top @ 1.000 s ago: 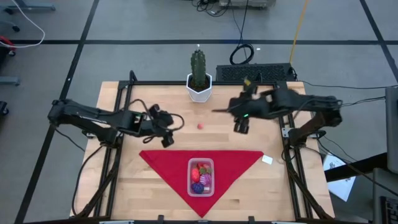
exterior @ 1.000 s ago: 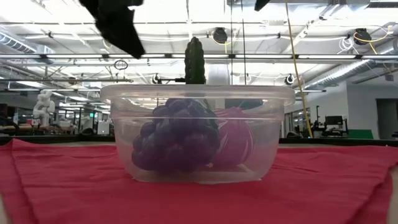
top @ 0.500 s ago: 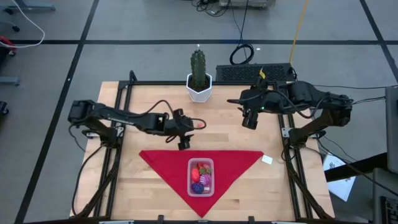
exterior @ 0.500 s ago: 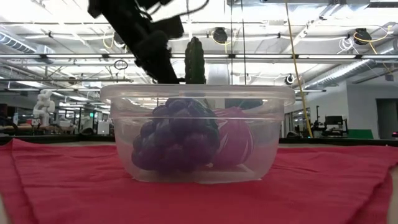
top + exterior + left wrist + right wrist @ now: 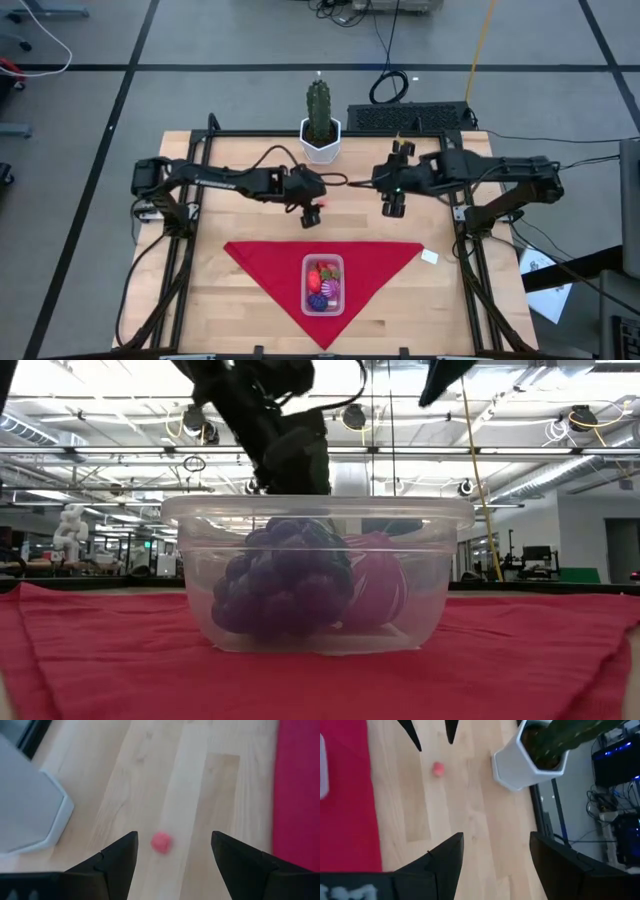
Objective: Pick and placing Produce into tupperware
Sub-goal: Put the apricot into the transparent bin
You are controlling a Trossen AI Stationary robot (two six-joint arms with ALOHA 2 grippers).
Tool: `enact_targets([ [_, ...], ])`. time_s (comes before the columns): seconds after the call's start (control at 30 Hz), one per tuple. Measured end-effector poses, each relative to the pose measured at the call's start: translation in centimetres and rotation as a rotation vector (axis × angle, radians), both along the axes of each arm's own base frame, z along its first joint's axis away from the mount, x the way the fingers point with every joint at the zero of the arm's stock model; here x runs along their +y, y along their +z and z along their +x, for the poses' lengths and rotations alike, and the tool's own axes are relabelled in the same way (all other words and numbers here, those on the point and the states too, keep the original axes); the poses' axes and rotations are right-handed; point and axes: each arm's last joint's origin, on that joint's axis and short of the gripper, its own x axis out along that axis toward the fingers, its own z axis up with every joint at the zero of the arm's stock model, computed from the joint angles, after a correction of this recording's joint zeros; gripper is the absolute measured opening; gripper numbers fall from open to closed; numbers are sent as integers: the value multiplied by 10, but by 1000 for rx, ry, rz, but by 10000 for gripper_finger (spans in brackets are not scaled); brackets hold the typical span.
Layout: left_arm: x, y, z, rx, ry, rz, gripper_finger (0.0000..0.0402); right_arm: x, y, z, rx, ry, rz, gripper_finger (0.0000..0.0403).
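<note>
- Left gripper (image 5: 311,214), having swept rightward across the table over the last second, now hovers above the loose pink produce piece (image 5: 161,842), fingers spread wide and empty; pickup looks imminent
- Clear tupperware (image 5: 323,284) on the red cloth (image 5: 260,262) holds purple grapes (image 5: 285,582) and red-pink pieces
- Right gripper (image 5: 392,207) waits over bare wood near the cactus pot (image 5: 320,141), fingers apart and empty

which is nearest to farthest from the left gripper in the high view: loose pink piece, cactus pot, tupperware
1. Loose pink piece, on the wood right by the left gripper.
2. Cactus pot, at the table's far edge.
3. Tupperware, on the red cloth, near edge.
</note>
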Motion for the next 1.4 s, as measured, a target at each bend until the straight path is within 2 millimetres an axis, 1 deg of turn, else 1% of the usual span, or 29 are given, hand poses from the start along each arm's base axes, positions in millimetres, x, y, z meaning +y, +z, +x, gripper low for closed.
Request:
enact_targets([
  [0.07, 1, -3, 9, 17, -1, -2, 258, -1, -11, 2, 24, -5, -1, 219],
  [0.13, 1, -12, 15, 81, 2, -10, 257, -1, -19, 4, 35, -9, 0, 219],
  [0.2, 2, -21, 22, 121, 5, -17, 258, -1, -23, 4, 46, -11, 0, 219],
  [0.27, 3, -29, 26, 158, 22, -33, 257, -1, -25, 4, 49, -12, 0, 219],
  [0.33, 3, -34, 32, 157, 31, -40, 257, -1, -24, 4, 44, -12, 0, 219],
  [0.4, 3, -44, 34, 188, 34, -47, 257, -1, -23, 4, 31, -11, 1, 219],
  [0.5, 3, -52, 37, 204, 36, -49, 257, -2, -18, 0, 1, -11, 2, 219],
  [0.67, 8, -57, 38, 213, 49, -51, 257, -2, -10, -3, -64, -9, 5, 219],
  [0.8, 13, -56, 37, 207, 64, -49, 257, -2, -5, -7, -105, -8, 8, 219],
  [1.13, 27, -59, 35, 218, 99, -55, 257, -2, -3, -7, -121, -4, 14, 219],
  [1.4, 30, -71, 37, 239, 92, -79, 257, -2, -3, -7, -121, -4, 15, 219],
])
